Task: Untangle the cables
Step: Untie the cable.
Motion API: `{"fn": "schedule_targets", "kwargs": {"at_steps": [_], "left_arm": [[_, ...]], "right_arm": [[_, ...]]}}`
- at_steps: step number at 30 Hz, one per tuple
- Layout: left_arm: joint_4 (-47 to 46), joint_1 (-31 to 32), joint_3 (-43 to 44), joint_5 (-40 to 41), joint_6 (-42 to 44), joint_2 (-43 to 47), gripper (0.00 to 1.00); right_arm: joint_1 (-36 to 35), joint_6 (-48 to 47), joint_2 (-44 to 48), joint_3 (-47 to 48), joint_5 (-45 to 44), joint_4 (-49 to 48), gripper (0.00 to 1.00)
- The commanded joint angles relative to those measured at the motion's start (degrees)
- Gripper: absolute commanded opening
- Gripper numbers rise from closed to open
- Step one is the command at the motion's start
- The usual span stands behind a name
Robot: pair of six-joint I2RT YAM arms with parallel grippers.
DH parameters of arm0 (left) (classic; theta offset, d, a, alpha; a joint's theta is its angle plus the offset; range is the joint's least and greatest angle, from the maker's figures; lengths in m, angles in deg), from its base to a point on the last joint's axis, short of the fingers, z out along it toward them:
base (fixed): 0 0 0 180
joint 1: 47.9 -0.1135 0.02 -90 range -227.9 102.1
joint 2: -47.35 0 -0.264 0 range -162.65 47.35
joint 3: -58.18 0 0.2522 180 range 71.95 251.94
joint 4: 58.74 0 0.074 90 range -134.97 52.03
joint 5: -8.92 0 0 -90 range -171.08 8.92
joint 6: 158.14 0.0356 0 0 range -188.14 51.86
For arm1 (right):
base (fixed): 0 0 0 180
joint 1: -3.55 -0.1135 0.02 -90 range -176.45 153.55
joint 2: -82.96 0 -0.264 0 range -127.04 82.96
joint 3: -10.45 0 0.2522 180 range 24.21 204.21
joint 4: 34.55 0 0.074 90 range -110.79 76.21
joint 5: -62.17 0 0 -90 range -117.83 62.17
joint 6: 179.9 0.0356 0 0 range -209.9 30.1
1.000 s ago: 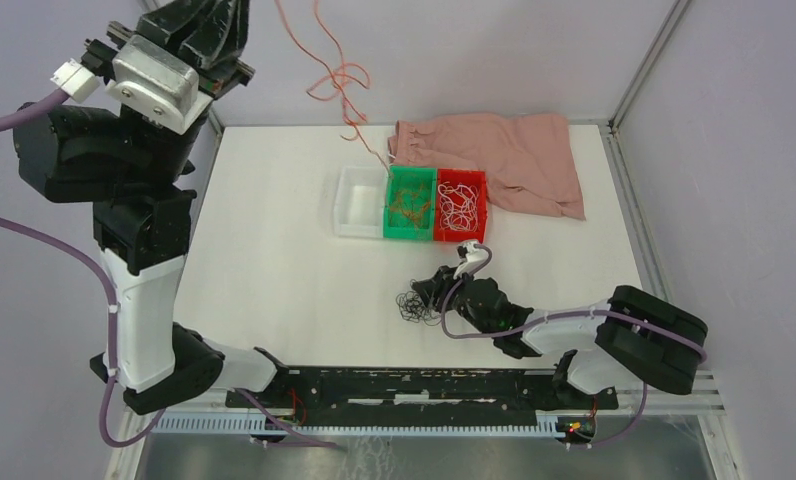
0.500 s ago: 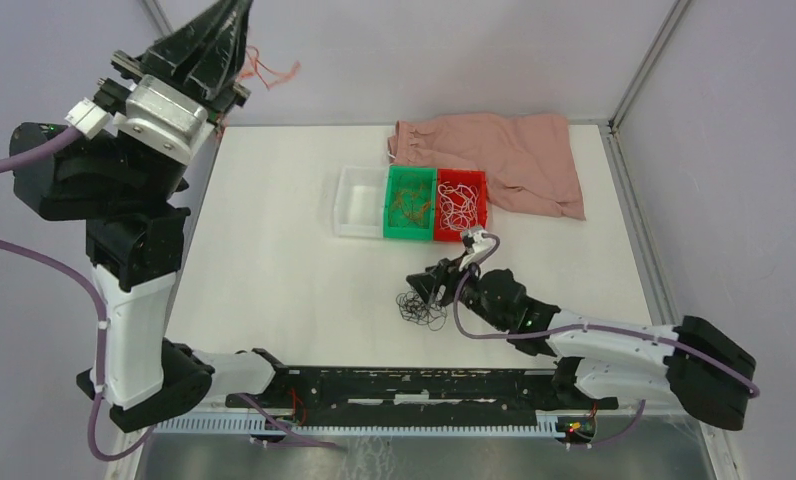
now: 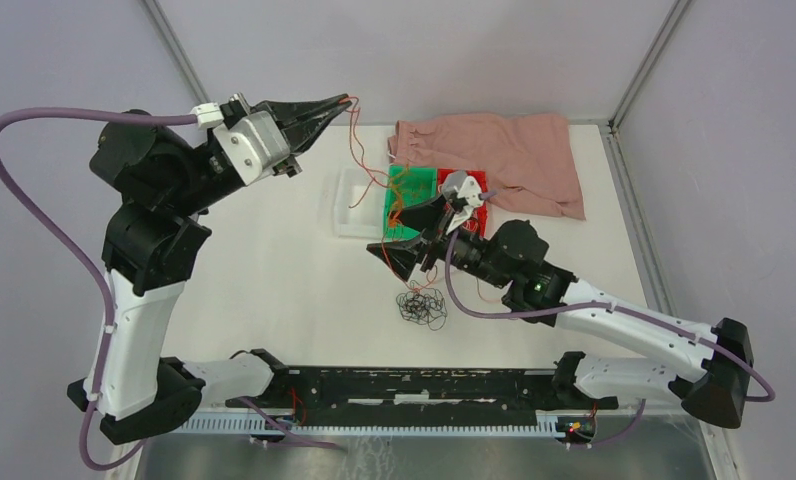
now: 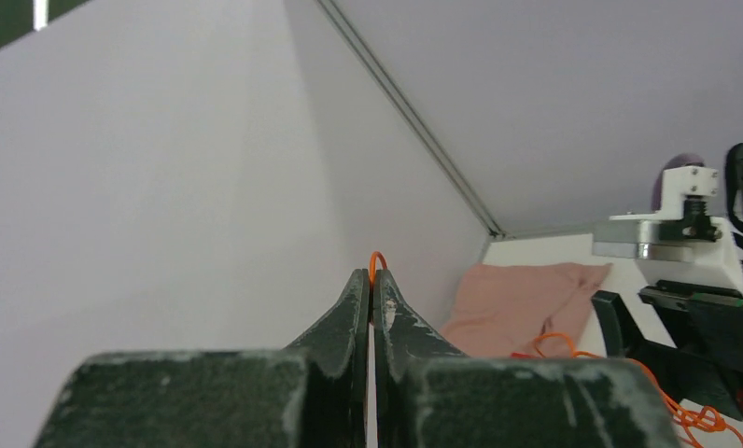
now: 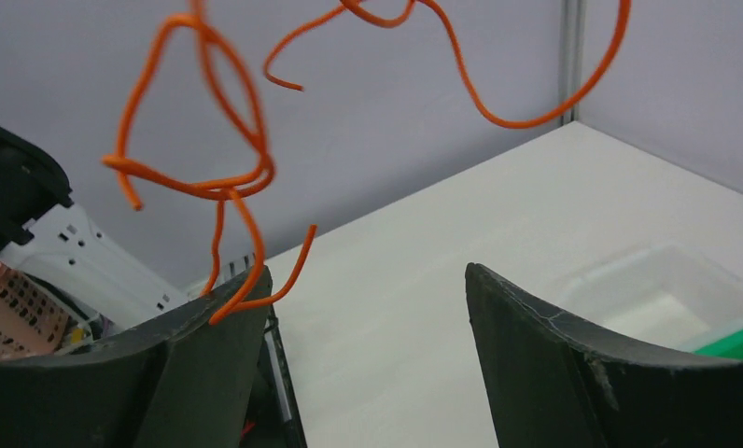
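- L side: the left gripper has been swung down from its high raised pose toward the bins. Its fingers are pressed together, with an orange cable pinched at the very tips.
- Orange cable: half a sec ago it was bunched up by the tips, well clear of the bins. Now it is strung down from the tips toward the green bin. Whether the lower end lies in that bin can't be told, since the R arm is in front.
- White bin, just L of the green one: not shifted.
- Centre: the black tangle has been left on the table. It is no longer touched by anything and looks unmoved.
- R side: the right gripper has been lifted off the black tangle and brought up by the bins. Its fingers are spread wide and nothing is held. In the wrist view, knotted orange loops are seen hanging above and between them, and one loose end appears to brush a finger.
- Red bin & pink cloth: not moved. The red bin is mostly covered by the R arm.
- Judged meaning: the black wires are parked for now and attention has been moved to the orange strand. One end is held up by L, and R is prob. placed to take the loops lower down so they can be pulled apart. The orange knot is not yet undone and the black wires are not yet sorted.
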Motion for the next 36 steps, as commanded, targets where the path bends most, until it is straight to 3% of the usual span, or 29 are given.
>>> {"fn": "schedule_targets", "kwargs": {"at_steps": [1, 7, 16, 29, 32, 36], "left_arm": [[2.63, -0.01, -0.09, -5.80, -4.57, 0.80, 0.03], [2.25, 0.05, 0.02, -6.07, -4.50, -0.08, 0.03], [2.44, 0.00, -1.35, -5.52, -2.96, 1.25, 0.03], [2.83, 0.05, -1.33, -5.38, -1.96, 1.35, 0.03], [2.51, -0.04, -1.38, -5.70, -2.37, 1.29, 0.03], [1.94, 0.02, -1.30, -5.88, -3.00, 1.36, 0.03]], "right_arm": [[-0.21, -2.75, -0.63, 0.58, 6.58, 2.22, 0.81], [-0.15, 0.13, -0.61, -2.02, 8.01, 2.63, 0.72], [0.05, -0.85, -0.25, -2.47, -0.40, 7.57, 0.75], [-0.01, -1.17, -3.53, 0.12, 8.76, 0.89, 0.79], [-0.02, -2.57, -4.53, 0.44, 7.23, 2.34, 0.74], [0.05, -3.99, -4.43, -0.25, 2.58, 4.27, 0.54]]}}
